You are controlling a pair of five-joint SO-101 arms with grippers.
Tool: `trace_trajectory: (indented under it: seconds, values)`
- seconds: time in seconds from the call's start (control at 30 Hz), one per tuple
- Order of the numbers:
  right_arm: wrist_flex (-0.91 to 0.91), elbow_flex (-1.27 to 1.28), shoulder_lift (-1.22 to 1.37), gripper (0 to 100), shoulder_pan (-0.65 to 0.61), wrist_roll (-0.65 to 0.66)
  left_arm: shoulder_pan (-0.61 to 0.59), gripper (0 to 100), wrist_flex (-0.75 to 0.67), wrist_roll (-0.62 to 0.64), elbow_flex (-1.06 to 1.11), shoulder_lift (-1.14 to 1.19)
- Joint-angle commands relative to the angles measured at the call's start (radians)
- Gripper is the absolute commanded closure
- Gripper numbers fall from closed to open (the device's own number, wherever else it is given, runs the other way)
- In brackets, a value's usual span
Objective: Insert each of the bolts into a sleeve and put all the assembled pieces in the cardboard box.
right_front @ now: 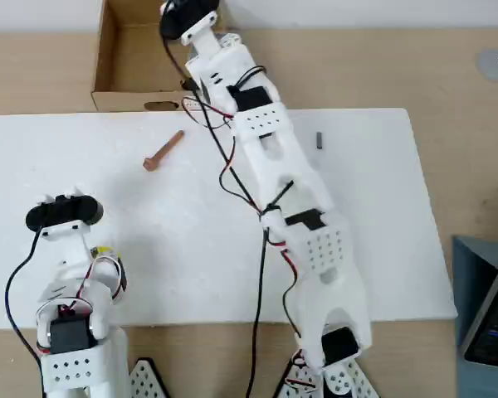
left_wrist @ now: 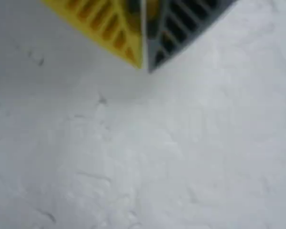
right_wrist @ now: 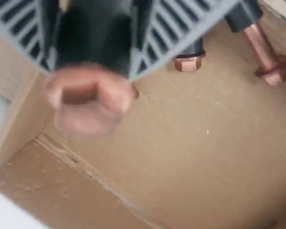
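Robot assembly trial: a wooden surface (right_front: 33, 75) carried a white mat (right_front: 149, 249) that covered most of the working area. The right arm (right_front: 307, 224) lay stretched diagonally across the mat, from the near edge to the cardboard box (right_front: 102, 58), which stood at the far-left corner just beyond the mat's edge. The left arm (right_front: 75, 332) sat folded at the near-left side of the mat, well apart from the box.

Inside the box, the right hand (right_wrist: 88, 67) was clamped on an assembled piece (right_wrist: 88, 98) (a copper-coloured bolt seated in a dark sleeve). Its hexagonal head hung over the box floor, and whether it touched the cardboard could not be told. A second assembled piece (right_wrist: 188, 59) and a third assembled piece (right_wrist: 267, 52) lay on the box floor beyond it, the second partly hidden behind the hand.

The left hand (left_wrist: 144, 64) pointed down at bare mat, its yellow and grey halves pressed together at the tip, gripping nothing.

On the mat, a loose bolt (right_front: 163, 151) lay on its side near the box's front wall. A lone sleeve (right_front: 319, 140), small and dark, lay on the other side of the right arm, well apart from the bolt
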Motion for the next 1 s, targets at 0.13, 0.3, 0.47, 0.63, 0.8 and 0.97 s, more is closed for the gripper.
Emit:
trace_trajectory:
  seconds: [0.13,0.3,0.47,0.63,0.8,0.97]
  values:
    - [0.066,-0.142,0.044,91.7,-0.018,0.055,-0.008,100,-0.009,0.005,-0.008,-0.008]
    - [0.115,-0.183,0.061,87.5,-0.013,0.055,-0.008,100,-0.009,0.005,-0.008,-0.008]
    - [0.115,-0.191,0.061,87.5,-0.013,0.055,-0.008,100,-0.009,0.005,-0.008,-0.008]
    - [0.115,-0.193,0.056,87.5,-0.012,0.055,-0.008,100,-0.009,0.005,-0.008,-0.008]
    - [0.170,-0.242,0.051,87.5,-0.010,0.055,-0.008,100,-0.009,0.005,-0.008,-0.008]
    - [0.393,-0.389,0.028,87.5,-0.010,0.054,-0.008,100,-0.009,0.005,-0.008,-0.008]
